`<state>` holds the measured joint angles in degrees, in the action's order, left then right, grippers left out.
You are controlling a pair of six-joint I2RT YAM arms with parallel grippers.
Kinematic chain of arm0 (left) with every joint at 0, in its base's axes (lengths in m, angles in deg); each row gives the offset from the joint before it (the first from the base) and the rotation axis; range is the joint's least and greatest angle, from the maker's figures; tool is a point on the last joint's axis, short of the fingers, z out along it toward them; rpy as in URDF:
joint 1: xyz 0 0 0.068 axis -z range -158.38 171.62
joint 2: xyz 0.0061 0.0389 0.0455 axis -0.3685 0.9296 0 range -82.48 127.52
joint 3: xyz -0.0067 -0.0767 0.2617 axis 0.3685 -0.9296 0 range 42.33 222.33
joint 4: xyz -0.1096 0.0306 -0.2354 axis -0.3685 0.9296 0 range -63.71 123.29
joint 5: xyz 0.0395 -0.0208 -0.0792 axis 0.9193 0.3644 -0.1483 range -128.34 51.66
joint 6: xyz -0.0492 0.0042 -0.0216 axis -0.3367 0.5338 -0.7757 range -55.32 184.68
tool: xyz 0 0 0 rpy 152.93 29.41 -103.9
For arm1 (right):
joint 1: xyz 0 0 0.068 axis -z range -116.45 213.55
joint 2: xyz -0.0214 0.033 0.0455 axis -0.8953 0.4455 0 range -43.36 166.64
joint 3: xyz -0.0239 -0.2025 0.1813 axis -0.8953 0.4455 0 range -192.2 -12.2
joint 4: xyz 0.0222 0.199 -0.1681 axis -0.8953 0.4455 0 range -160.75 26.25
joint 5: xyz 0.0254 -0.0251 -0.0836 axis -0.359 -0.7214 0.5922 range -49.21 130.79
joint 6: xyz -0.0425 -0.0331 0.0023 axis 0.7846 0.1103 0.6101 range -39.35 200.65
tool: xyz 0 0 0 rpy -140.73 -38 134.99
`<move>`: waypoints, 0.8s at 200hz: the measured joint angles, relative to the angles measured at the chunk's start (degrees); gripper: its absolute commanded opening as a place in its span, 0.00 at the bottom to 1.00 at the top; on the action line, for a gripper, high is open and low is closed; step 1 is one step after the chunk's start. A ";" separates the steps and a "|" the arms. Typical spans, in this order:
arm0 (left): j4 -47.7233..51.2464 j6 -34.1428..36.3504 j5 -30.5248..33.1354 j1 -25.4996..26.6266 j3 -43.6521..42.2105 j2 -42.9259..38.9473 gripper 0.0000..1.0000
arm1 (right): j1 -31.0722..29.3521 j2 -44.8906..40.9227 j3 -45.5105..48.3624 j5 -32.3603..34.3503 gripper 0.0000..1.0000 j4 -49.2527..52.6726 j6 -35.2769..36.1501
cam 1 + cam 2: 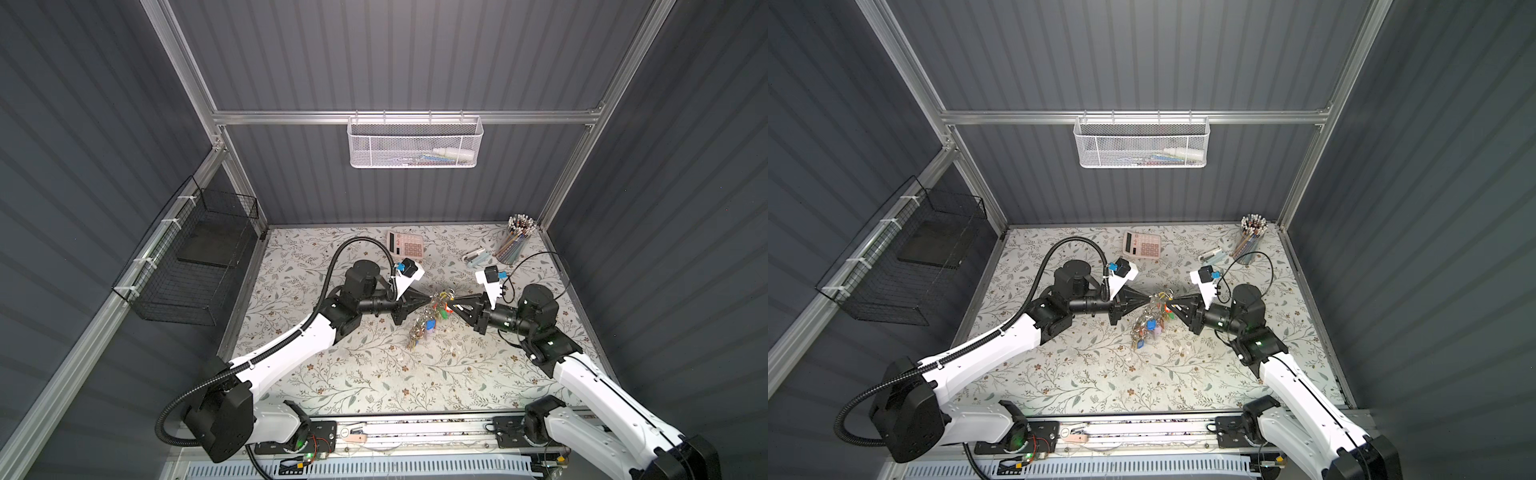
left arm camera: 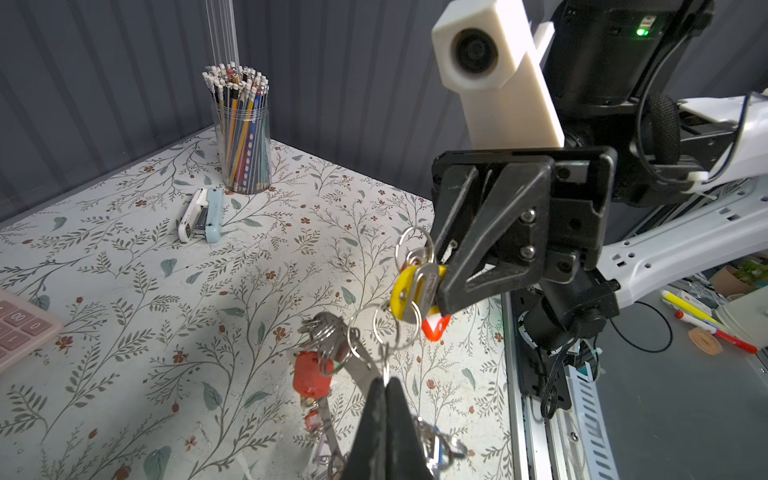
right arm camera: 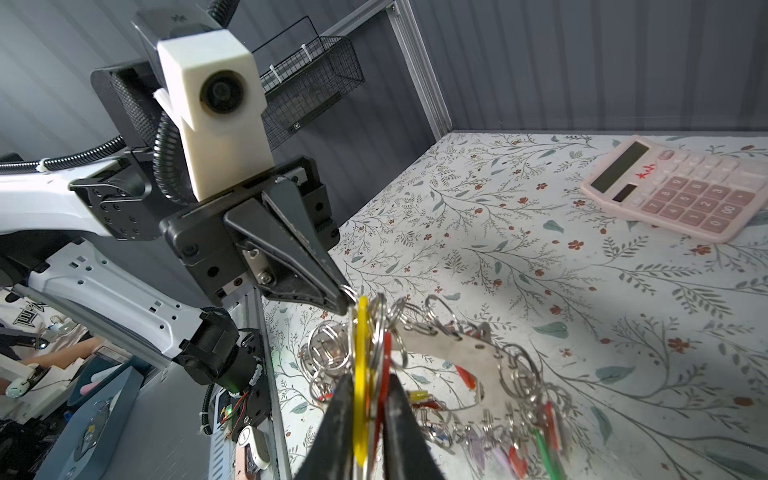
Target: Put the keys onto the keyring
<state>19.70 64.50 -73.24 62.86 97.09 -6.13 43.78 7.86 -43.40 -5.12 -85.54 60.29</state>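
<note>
Mid-table is blocked: the left gripper (image 1: 429,300), pinched on a split ring (image 2: 387,365), and the right gripper (image 1: 454,302), clamped on the yellow-tagged key (image 2: 402,291), meet almost tip to tip, and the keyring (image 3: 453,349) with its hanging keys (image 1: 420,332) dangles from the gap above the floral table (image 1: 332,374). The left arm (image 1: 286,353) and right arm (image 1: 594,386) slant in from the near corners, barring both sides. Along the back stand a pink calculator (image 1: 405,246), a stapler (image 1: 475,257) and a tall cup of pencils (image 1: 514,241). The near middle strip of the table between the arms lies bare, open to a reach
</note>
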 measured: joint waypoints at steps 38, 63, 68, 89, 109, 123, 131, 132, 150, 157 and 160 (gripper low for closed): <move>-0.09 -0.02 -0.39 0.00 0.00 0.04 0.00 | 0.00 0.55 -0.55 -0.39 0.16 -0.68 -0.33; -0.09 -0.02 -0.70 0.00 0.00 0.04 0.00 | 0.00 1.88 -0.76 -1.03 0.16 -2.21 -1.31; -0.09 -0.04 -0.70 0.00 0.00 0.07 0.00 | 0.00 2.21 -0.76 -1.20 0.16 -2.47 -1.49; -0.13 -0.04 -0.87 0.00 0.00 0.15 0.00 | 0.00 3.08 -0.79 -1.55 0.16 -3.41 -2.21; -0.28 -0.07 -0.92 0.00 0.00 0.15 0.00 | 0.00 3.17 -0.79 -1.64 0.16 -4.09 -2.49; -0.28 -0.07 -0.87 0.00 0.00 0.15 0.00 | 0.00 3.15 -0.79 -1.55 0.17 -4.33 -2.56; -0.28 -0.04 -0.83 0.00 0.00 0.15 0.00 | 0.00 3.08 -0.79 -1.40 0.18 -4.33 -2.56; -0.28 -0.04 -0.83 0.00 0.00 0.15 0.00 | 0.00 3.04 -0.79 -1.40 0.18 -4.28 -2.56; -0.28 -0.04 -0.59 0.00 -0.09 0.15 0.00 | 0.02 2.58 -0.76 -0.87 0.18 -4.13 -2.49; -0.26 -0.04 -0.52 0.00 -0.15 0.15 0.00 | 0.02 2.34 -0.74 -0.72 0.18 -3.98 -2.47; -0.26 -0.04 -0.39 0.00 -0.15 0.15 0.00 | 0.02 2.23 -0.72 -0.63 0.18 -3.89 -2.40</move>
<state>19.43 64.45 -73.63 62.86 96.94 -5.97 43.80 10.09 -44.12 -5.75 -89.43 57.89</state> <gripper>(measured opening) 0.050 0.178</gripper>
